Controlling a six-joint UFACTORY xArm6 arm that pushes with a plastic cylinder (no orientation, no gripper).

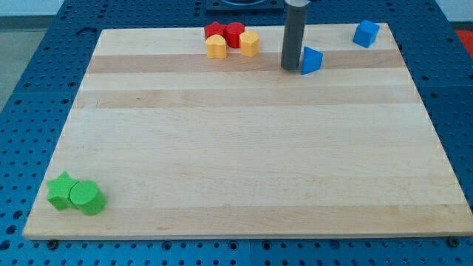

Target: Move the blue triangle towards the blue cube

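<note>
Blue triangle [312, 60]: you see it near the view's top, right of centre, on the wooden board [244, 148].
My tip [290, 68]: it stands just beside the triangle, on its left side, touching or almost touching; you cannot tell which.
Pincer: there is none, only the dark rod, so no open or closed state.
Blue cube [365, 33]: it sits at the top right corner, apart from the triangle, up and to the right.
Red blocks [224, 33] and yellow blocks [232, 45]: one tight group left of the rod.
Green blocks [75, 195]: two together, bottom left corner.
</note>
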